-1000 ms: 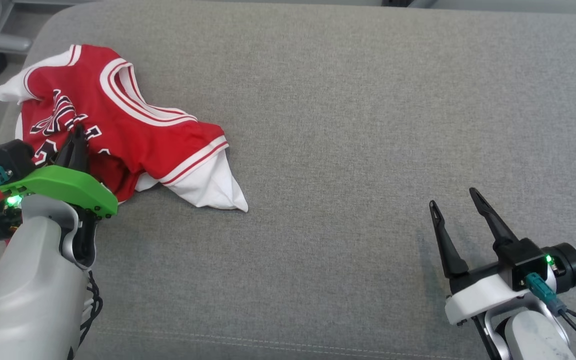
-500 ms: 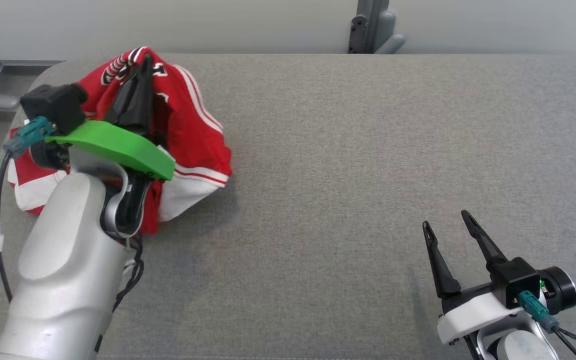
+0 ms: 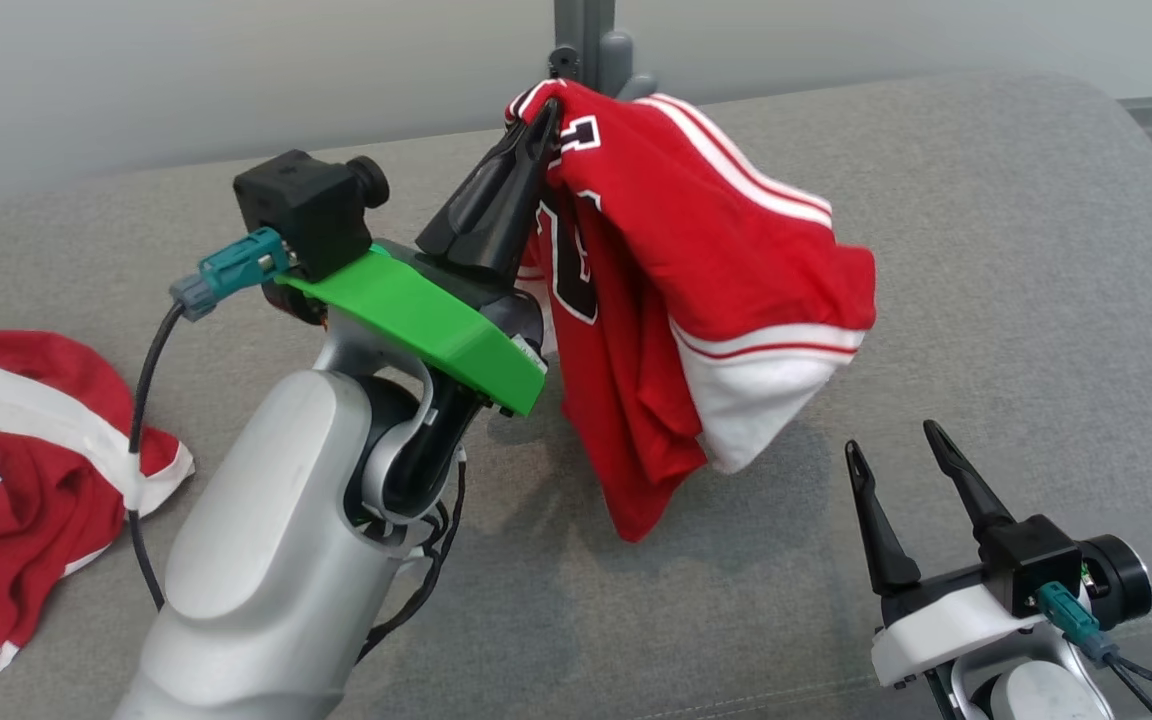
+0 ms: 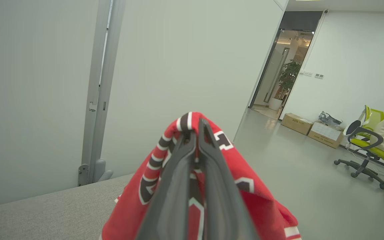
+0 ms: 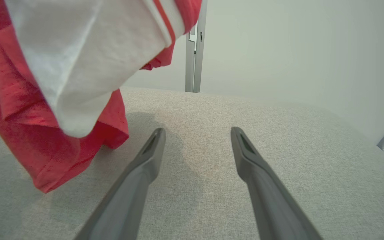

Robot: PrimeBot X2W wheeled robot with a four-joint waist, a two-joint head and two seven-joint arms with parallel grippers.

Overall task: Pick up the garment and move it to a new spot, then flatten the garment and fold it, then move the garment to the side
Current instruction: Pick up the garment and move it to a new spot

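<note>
The garment (image 3: 696, 300), a red jersey with white trim and black lettering, hangs bunched in the air above the grey padded surface (image 3: 986, 250). My left gripper (image 3: 546, 115) is shut on its top fold, fingers pointing up and away. Its lowest corner dangles close to the surface. In the left wrist view the closed fingers (image 4: 195, 128) pinch the red cloth (image 4: 262, 206). My right gripper (image 3: 891, 440) stands open at the lower right, just right of the hanging hem, with nothing in it. In the right wrist view the garment (image 5: 62, 66) hangs left of the open gripper (image 5: 197, 131).
A second red and white cloth (image 3: 26, 480) lies crumpled at the surface's left edge. A grey post (image 3: 586, 40) rises behind the far edge. The left wrist view shows an office chair (image 4: 365, 146) and cardboard boxes (image 4: 312, 128) on the floor beyond.
My left gripper has lifted the garment off the surface and carried it up and rightward. The head view has shifted too. The right gripper stays open.
</note>
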